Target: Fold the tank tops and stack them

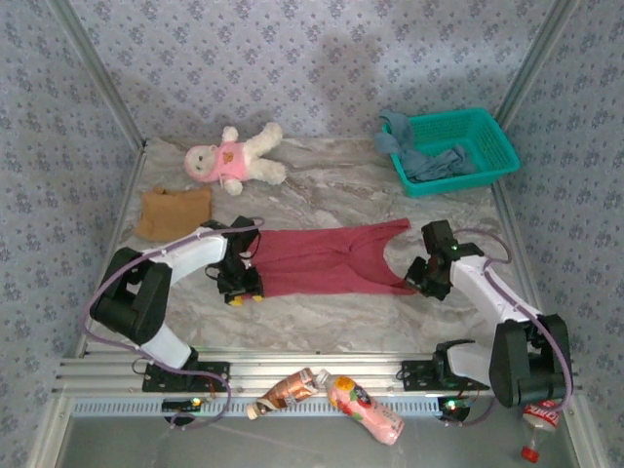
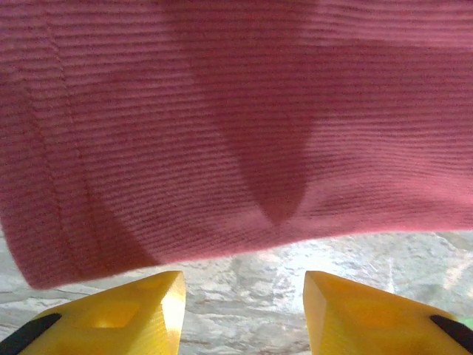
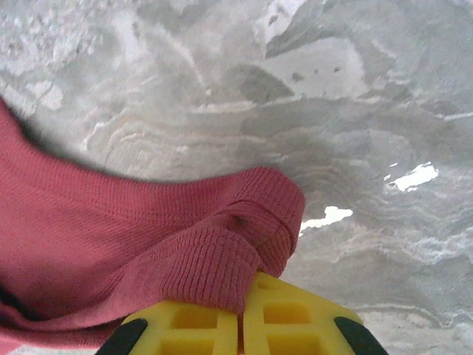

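The dark red tank top (image 1: 322, 261) lies spread flat across the middle of the marble table, hem to the left and straps to the right. My left gripper (image 1: 242, 288) sits at the hem's near corner; in the left wrist view the gripper (image 2: 244, 285) is open, its yellow fingers (image 2: 159, 296) just short of the red cloth (image 2: 222, 133). My right gripper (image 1: 417, 278) is at the near strap; in the right wrist view it (image 3: 247, 292) is shut on the bunched red strap (image 3: 222, 255). The tan-brown tank top (image 1: 174, 213) lies folded at the far left. The dusty blue tank top (image 1: 434, 161) hangs in the basket.
A teal lattice basket (image 1: 492, 146) stands at the back right. A white plush doll in pink (image 1: 234, 156) lies at the back left. Two bottles (image 1: 292, 390) (image 1: 366, 409) rest on the rail at the near edge, and a third bottle (image 1: 538, 419) by the right arm's base.
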`<state>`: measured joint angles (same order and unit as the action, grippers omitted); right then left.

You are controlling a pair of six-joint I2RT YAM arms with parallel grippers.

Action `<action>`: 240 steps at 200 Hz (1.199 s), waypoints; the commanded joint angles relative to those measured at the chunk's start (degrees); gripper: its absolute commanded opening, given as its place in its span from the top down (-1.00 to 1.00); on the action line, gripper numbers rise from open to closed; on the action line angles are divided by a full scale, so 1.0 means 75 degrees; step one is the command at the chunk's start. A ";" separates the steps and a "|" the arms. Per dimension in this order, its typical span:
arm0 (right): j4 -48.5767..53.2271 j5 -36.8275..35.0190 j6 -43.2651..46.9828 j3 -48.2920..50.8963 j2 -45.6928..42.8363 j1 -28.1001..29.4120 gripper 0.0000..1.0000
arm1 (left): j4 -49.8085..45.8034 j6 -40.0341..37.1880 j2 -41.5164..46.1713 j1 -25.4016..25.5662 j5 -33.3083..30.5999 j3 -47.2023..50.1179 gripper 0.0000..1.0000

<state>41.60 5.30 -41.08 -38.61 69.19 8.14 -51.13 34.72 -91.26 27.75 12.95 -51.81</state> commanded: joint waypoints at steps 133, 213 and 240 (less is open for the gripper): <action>-0.1690 0.0163 0.1087 -0.1197 0.2787 -0.0896 0.64 | -0.0197 -0.0579 -0.0283 -0.0187 -0.0483 -0.0017 0.09; -0.1017 0.0161 0.1821 -0.1813 0.2163 -0.0879 0.30 | -0.1003 -0.0912 0.0044 -0.0452 -0.0202 -0.1526 0.08; -0.0513 0.0436 0.1733 -0.1553 0.1500 -0.0788 0.25 | -0.0868 -0.1346 -0.0256 -0.0835 -0.0447 -0.2239 0.07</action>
<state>31.73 7.31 -29.28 -50.28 85.08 1.85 -55.88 28.34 -92.55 23.86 11.00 -64.34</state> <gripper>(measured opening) 0.367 0.464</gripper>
